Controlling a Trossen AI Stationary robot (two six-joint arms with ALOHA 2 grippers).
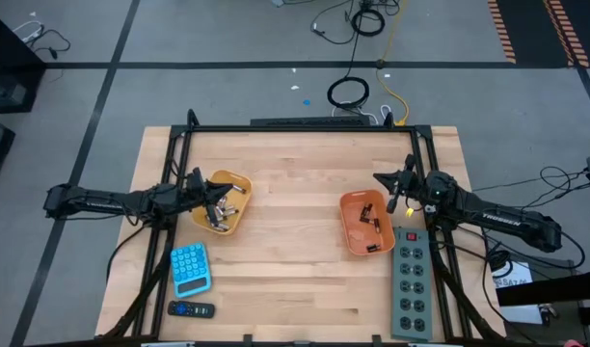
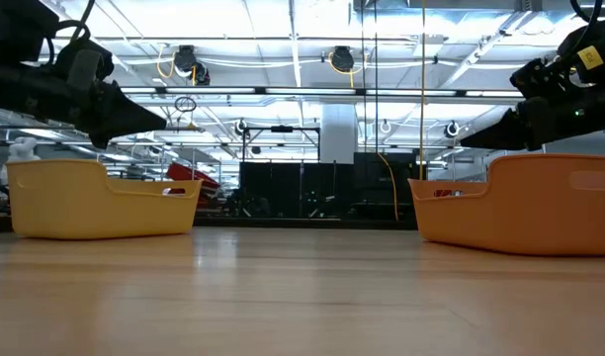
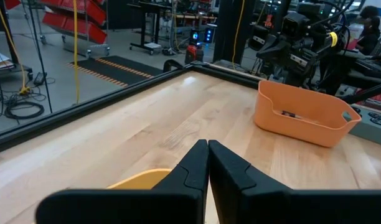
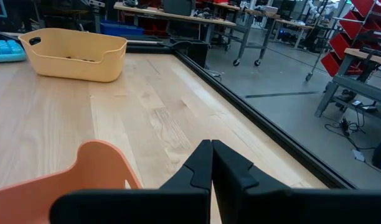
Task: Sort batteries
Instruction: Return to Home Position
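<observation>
Here the left gripper (image 3: 208,147) and right gripper (image 4: 211,145) hover with fingers together.

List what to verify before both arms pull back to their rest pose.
1. Left gripper shut, nothing held: ok.
2. Right gripper shut, nothing held: ok.
3. Both grippers above the bin rims, by the low view: ok.
4. Batteries lie inside the yellow bin: ok.
5. Dark batteries lie inside the orange bin: ok.
6. Every battery in the right bin by colour: cannot tell.
</observation>
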